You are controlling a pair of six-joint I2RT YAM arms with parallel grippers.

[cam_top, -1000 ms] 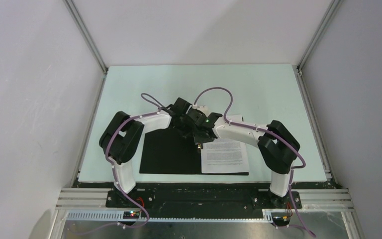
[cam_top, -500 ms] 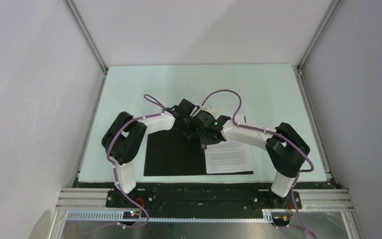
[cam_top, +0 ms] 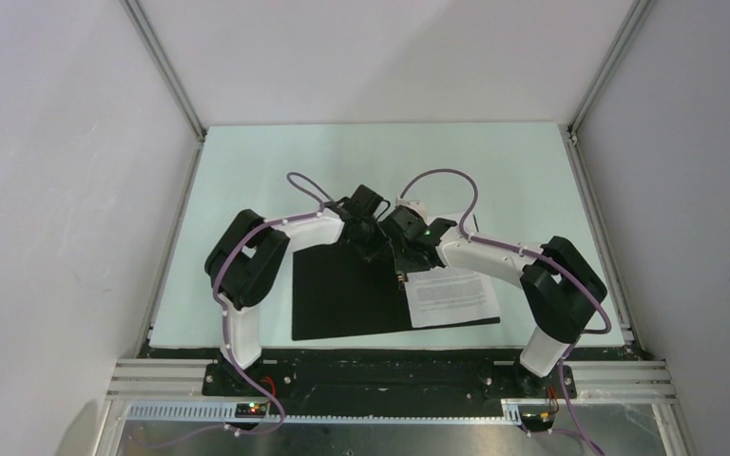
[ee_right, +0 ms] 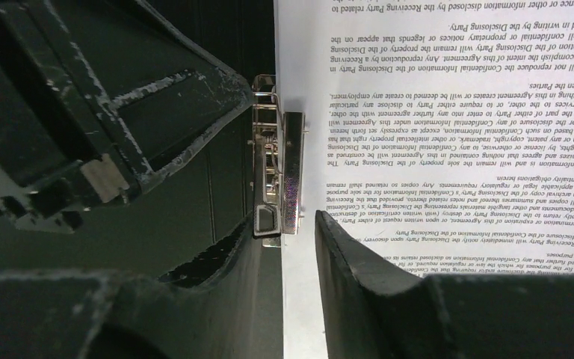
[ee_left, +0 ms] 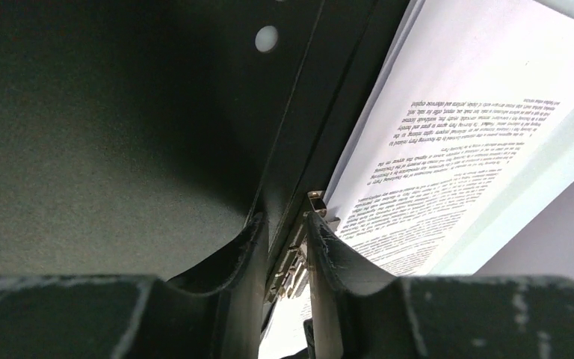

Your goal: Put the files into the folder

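Observation:
The folder [cam_top: 342,294] lies open on the table, black inside up. The files [cam_top: 451,294], white printed sheets, rest on its right half. Both grippers meet over the spine. My left gripper [cam_top: 378,249] is partly open at the folder's metal clip [ee_left: 291,258], with the files [ee_left: 456,142] to the right. My right gripper [cam_top: 402,271] stands narrowly open [ee_right: 284,224]. The near end of the clip [ee_right: 280,172] sits by its left fingertip, and a strip of paper [ee_right: 448,112] shows in the gap.
The pale green table [cam_top: 247,180] stretches behind and to both sides of the folder. The folder's front edge lies close to the table's near edge [cam_top: 390,344]. The left gripper's dark body [ee_right: 82,134] crowds the right wrist view at upper left.
The folder and the files have slid right and turned slightly anticlockwise. Both arms moved right with them. The right jaws narrowed a little.

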